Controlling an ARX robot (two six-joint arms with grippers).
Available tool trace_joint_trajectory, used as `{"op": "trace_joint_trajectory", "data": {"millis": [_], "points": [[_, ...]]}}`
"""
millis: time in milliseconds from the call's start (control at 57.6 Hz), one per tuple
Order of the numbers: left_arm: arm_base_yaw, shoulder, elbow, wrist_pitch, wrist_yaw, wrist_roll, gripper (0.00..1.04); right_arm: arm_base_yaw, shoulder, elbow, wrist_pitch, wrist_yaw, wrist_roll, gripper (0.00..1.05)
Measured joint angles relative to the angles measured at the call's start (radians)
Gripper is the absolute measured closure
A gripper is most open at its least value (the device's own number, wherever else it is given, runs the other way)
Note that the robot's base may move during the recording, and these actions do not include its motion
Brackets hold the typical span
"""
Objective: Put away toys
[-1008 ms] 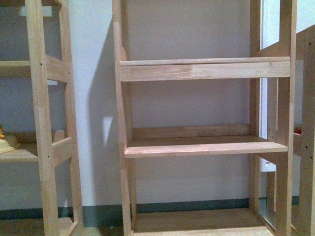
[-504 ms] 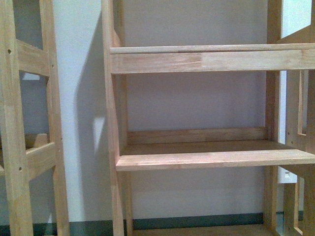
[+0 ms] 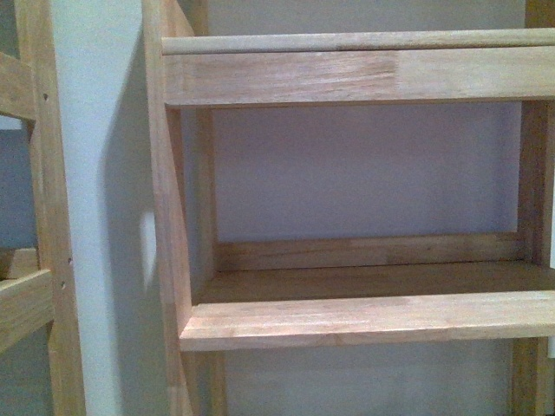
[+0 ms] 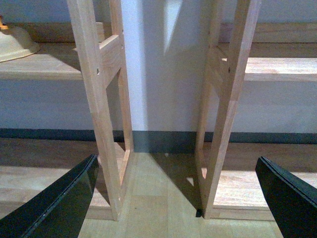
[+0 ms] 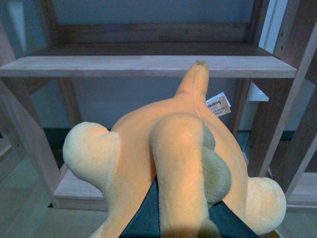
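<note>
In the right wrist view my right gripper (image 5: 173,218) is shut on the yellow-orange plush toy (image 5: 168,163). The toy hangs out in front of the jaws, below and in front of a wooden shelf board (image 5: 148,65). A white label (image 5: 218,105) sticks out of the toy. In the left wrist view my left gripper (image 4: 178,198) is open and empty, with its dark fingers (image 4: 64,198) wide apart low over the floor, in front of two shelf uprights. Neither gripper shows in the front view.
The front view is filled by a wooden shelf unit with a lower board (image 3: 364,316) and an upper board (image 3: 364,74) against a white wall. The left wrist view shows two uprights (image 4: 99,99) (image 4: 228,99) and a cream object (image 4: 15,42) on a side shelf.
The front view has closed in on the shelf unit. The boards look larger and the left-hand unit has slid almost out of view.
</note>
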Motion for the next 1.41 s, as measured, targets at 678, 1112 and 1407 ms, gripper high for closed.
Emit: {"op": "trace_joint_trajectory", "data": {"millis": [678,1112,1407], "points": [[0.000,0.000,0.000,0.000,-0.001,0.000,0.06,0.010,-0.006,-0.002,0.029,0.032,0.002,0.98],[0.000,0.001,0.000,0.000,-0.001,0.000,0.06,0.264,0.155,0.077,0.257,0.348,-0.027,0.98],[0.000,0.001,0.000,0.000,-0.001,0.000,0.06,0.440,0.301,0.274,0.337,0.540,-0.130,0.98]]}}
